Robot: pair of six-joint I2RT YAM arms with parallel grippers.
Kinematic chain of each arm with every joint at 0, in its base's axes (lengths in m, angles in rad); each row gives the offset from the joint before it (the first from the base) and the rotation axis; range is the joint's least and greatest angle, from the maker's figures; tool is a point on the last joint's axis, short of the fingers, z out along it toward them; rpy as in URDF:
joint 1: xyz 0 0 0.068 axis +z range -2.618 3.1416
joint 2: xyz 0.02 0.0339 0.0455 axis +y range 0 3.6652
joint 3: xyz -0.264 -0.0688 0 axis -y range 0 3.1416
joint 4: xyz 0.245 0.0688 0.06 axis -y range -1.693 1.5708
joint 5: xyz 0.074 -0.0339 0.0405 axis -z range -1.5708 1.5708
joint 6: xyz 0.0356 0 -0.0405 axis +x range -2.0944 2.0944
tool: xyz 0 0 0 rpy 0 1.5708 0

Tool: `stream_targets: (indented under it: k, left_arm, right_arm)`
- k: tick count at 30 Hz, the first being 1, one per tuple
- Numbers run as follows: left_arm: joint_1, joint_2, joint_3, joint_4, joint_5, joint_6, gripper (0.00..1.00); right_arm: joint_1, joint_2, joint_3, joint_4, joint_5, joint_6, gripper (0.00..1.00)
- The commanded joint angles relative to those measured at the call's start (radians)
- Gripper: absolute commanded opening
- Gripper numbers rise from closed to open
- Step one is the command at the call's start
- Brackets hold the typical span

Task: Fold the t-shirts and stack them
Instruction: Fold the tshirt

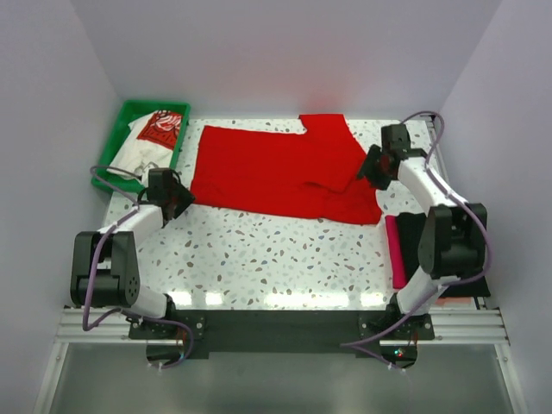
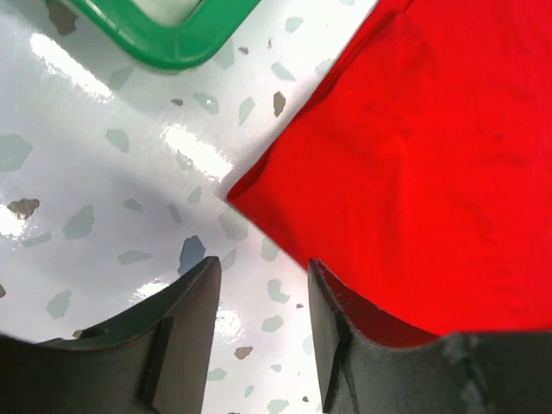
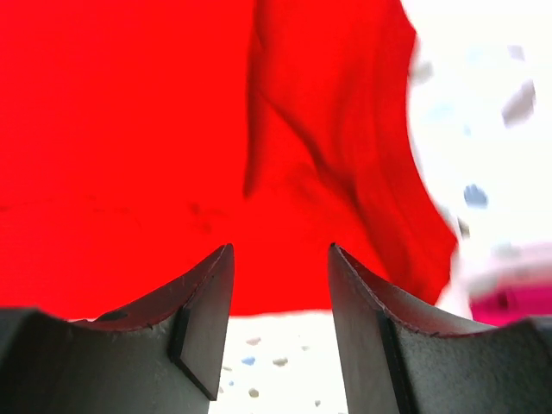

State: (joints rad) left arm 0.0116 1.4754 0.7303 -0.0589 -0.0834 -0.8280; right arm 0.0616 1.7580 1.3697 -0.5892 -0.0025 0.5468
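A plain red t-shirt (image 1: 276, 168) lies spread across the far half of the table, one sleeve pointing to the back. My left gripper (image 1: 177, 203) is open and empty just off the shirt's near left corner (image 2: 237, 191). My right gripper (image 1: 369, 164) is open and empty at the shirt's right edge, over its rumpled cloth (image 3: 285, 155). A white t-shirt with a red print (image 1: 153, 136) lies crumpled in the green tray (image 1: 109, 153). A folded black shirt (image 1: 416, 233) with a magenta one (image 1: 396, 252) lies at the right edge.
The tray's corner (image 2: 172, 47) shows in the left wrist view, close to the shirt's corner. The folded stack's magenta cloth (image 3: 509, 302) shows low right in the right wrist view. White walls close in the table on three sides.
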Motion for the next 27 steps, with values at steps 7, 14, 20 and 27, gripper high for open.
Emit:
stream_targets:
  k: [7,14,20,27]
  left_arm:
    - [-0.002,0.019,-0.068,0.195,0.037,-0.045,0.52]
    - [-0.004,0.068,-0.06,0.225,0.007,-0.056,0.49]
    - [-0.002,0.112,-0.052,0.231,-0.024,-0.059,0.47]
    - [-0.002,0.146,-0.032,0.235,-0.05,-0.054,0.42]
  right_arm:
    - [0.015,-0.307,-0.418,0.138,0.004,0.12,0.51]
    - [0.018,-0.388,-0.547,0.167,0.015,0.156,0.52]
    - [0.018,-0.393,-0.584,0.201,0.061,0.177,0.54]
    - [0.018,-0.286,-0.555,0.262,0.105,0.185,0.54]
